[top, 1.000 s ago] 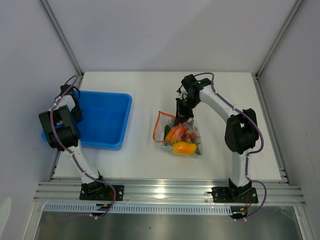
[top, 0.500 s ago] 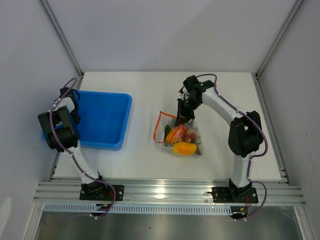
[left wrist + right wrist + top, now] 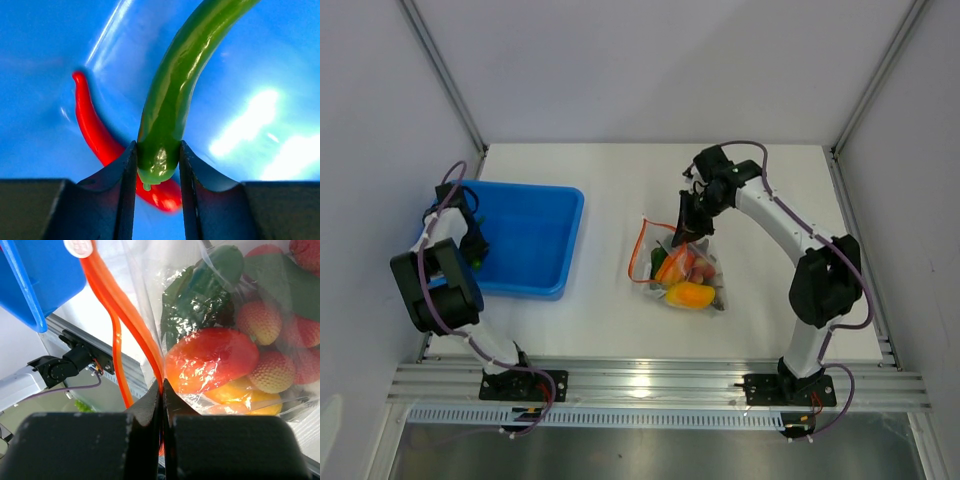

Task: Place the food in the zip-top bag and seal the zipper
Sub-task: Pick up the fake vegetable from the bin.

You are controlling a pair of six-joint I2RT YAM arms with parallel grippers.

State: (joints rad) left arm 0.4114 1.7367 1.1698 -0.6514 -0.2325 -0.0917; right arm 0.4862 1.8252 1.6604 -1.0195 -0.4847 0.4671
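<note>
In the blue tray [image 3: 535, 230] at left, the left gripper [image 3: 157, 152] has drawn nearer, clamping 1 green pepper [image 3: 172, 90] above a red pepper [image 3: 90, 122]. On the counter [image 3: 600, 180], the right gripper [image 3: 162, 390] stays pinched on the zipper [image 3: 107, 295], with the zip-top bag [image 3: 688, 272] still in place. Loading continues and sealing waits.
</note>
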